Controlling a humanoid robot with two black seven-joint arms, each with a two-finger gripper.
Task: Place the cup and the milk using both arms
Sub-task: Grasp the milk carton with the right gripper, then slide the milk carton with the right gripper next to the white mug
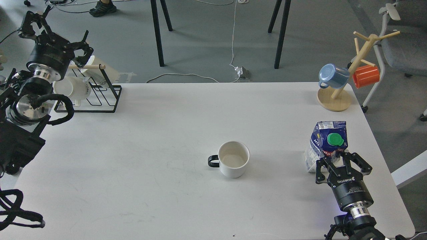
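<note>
The cup [233, 159], a white mug with a black loop handle pointing left, stands upright near the middle of the white table [150, 150]. The milk [325, 143], a blue and white carton with a green cap, stands at the right side of the table. My right gripper [342, 160] is right at the carton's near side with its fingers partly open, and the carton's lower part is just ahead of them. My left gripper [58, 33] is open and empty, raised at the far left beside a mug rack, far from the cup.
A black wire rack [100, 96] with white mugs stands at the back left, just by my left gripper. A wooden mug tree [335, 100] with a blue mug [332, 76] and an orange mug [366, 76] stands at the back right corner.
</note>
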